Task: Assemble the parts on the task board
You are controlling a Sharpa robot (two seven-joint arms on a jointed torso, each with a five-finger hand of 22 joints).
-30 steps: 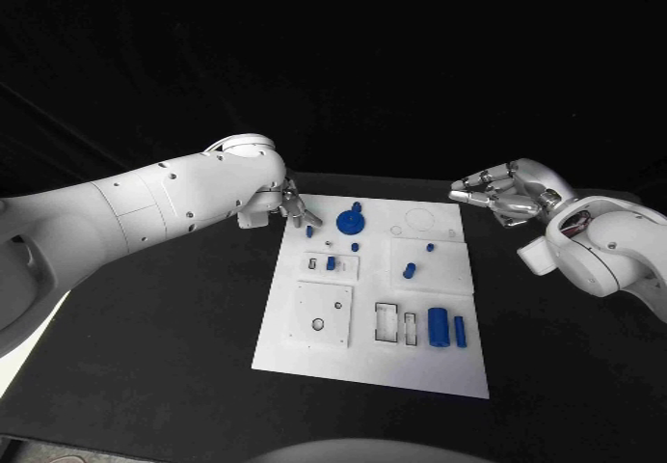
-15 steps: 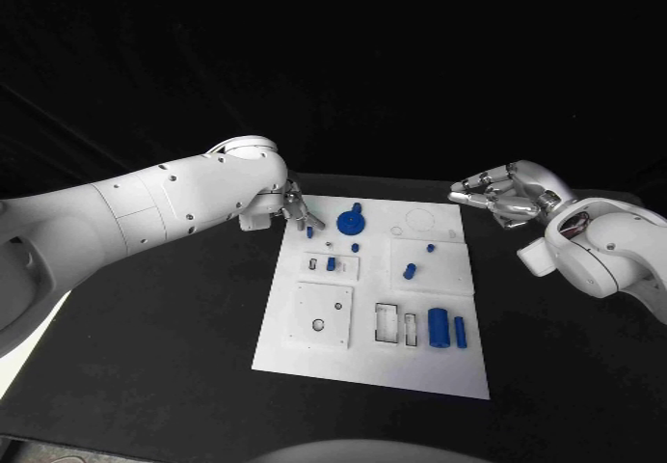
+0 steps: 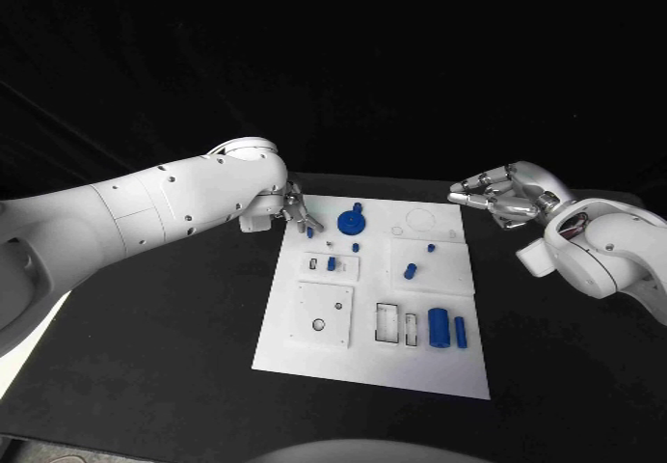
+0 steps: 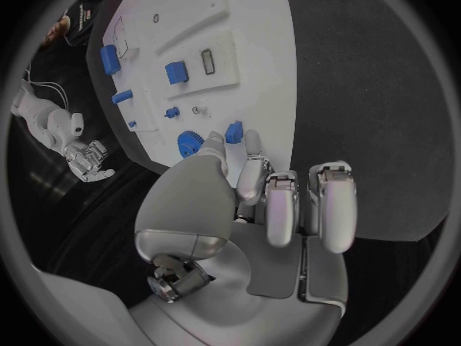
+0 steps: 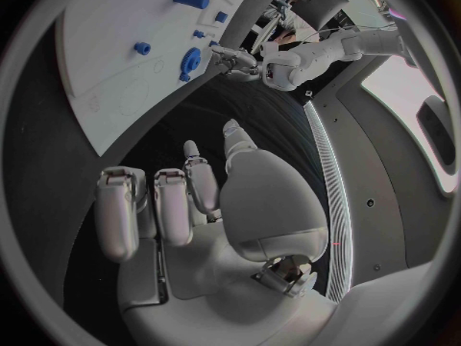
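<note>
Left hand [image 3: 295,212] is empty, a small blue peg [image 4: 233,132] near my fingertips on the task board [image 3: 313,342]; light, rigid, likely slippery, so I'd grip its sides. Right hand [image 3: 503,196] curled, holding nothing.

dim, dark surround | board bright — sharp | wrist views fisheye-bent

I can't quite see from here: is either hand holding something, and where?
The left hand is empty, with a small blue part on the board near its fingers; the right hand holds nothing.
</note>
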